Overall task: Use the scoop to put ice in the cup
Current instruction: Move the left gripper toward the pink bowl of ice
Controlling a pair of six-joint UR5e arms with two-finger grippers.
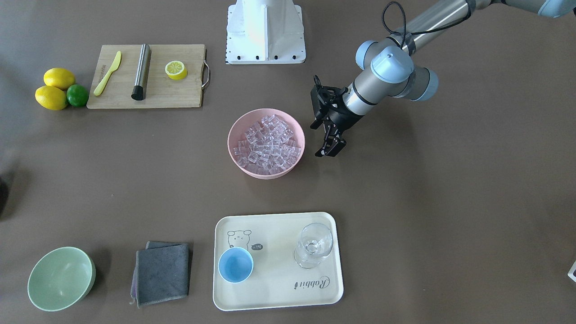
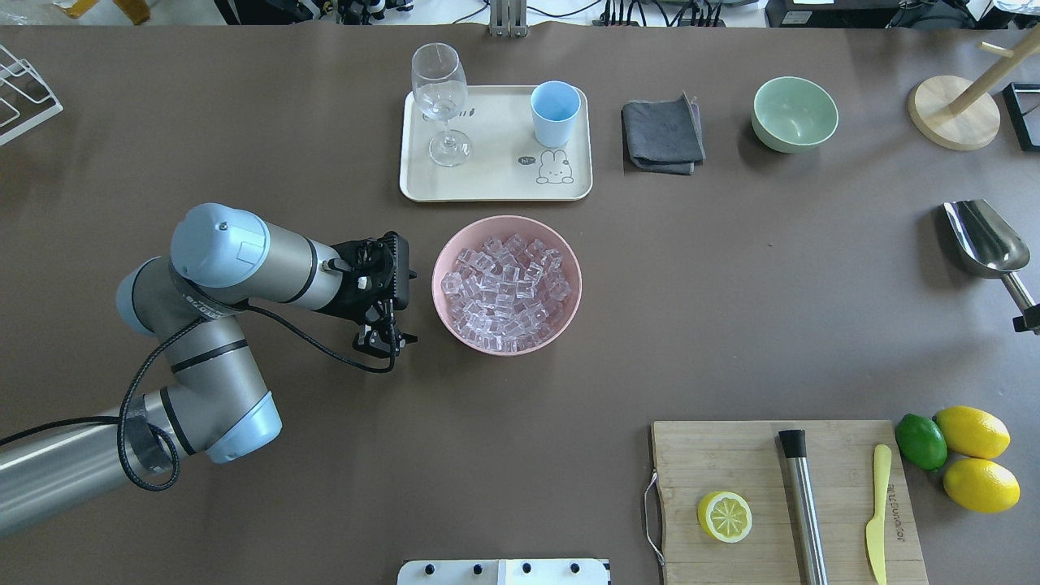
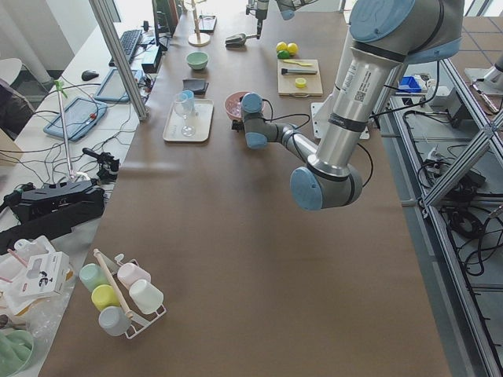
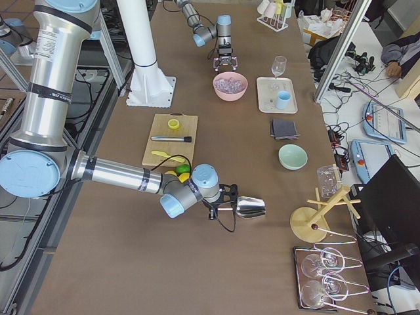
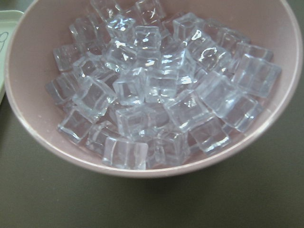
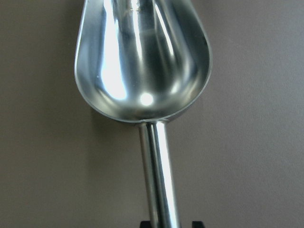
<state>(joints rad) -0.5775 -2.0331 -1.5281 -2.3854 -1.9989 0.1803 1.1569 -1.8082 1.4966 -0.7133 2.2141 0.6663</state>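
Barely under way here. Over at the right end of the counter [image 2: 691,325], well apart from the action: right end effector [image 4: 223,199] closing around the handle of the scoop [image 6: 142,61], hollow gleaming and empty. Hovering just beside the pink bowl [image 1: 265,173]: left end effector [image 1: 330,147], spread wide, carrying nothing. Heaped in that bowl: the ice [image 2: 508,280], none seen outside it. Upright on the cream tray [image 2: 496,183] beyond the bowl, near the wine glass [image 2: 439,89]: light-blue cup [image 2: 555,110], nothing inside. Left to do, by the look of it: carry across, dig in, lift, tip into the cup.
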